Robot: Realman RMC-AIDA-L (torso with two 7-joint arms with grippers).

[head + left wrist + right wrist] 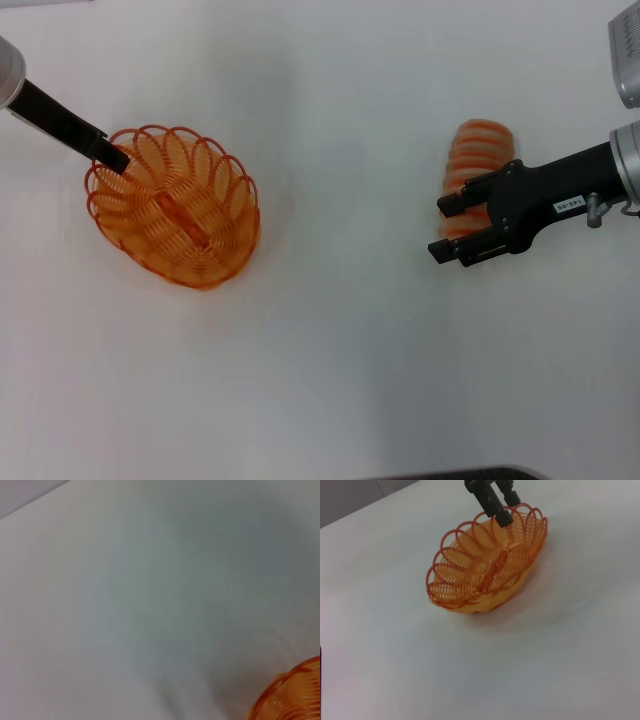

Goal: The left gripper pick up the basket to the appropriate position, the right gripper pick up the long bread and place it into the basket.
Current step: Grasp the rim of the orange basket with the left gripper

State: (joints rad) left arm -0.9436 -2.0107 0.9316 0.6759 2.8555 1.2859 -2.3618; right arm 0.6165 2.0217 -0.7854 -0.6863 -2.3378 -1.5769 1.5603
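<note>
The left tool [113,157] reaches in from the far left on its plain black arm and is open over the far-left rim of the basket [180,210]. In the right wrist view its two black fingers [492,502] straddle one of the scalloped loops, one on each side of the wire. The basket [480,575] sits on the left part of the white bench [330,350], and from that side view it looks tipped, the end by the tool a little higher than the other. Nothing lies inside it; only the orange wire ribs of its floor show. The left wrist view catches just a corner of the basket [295,695] against bare bench.

The right tool [450,227] comes in from the right side on a black body with a small white label, behind it a silver-grey wrist. Its two fingers are spread apart and hold nothing. Just behind and beneath them lies the long bread [478,160], pale with orange cross stripes, resting on the bench with its length running near to far. The tool's fingers overlap the bread's near end in the head view; whether they touch it cannot be told. Bread and basket are well apart, with bare bench between them.
</note>
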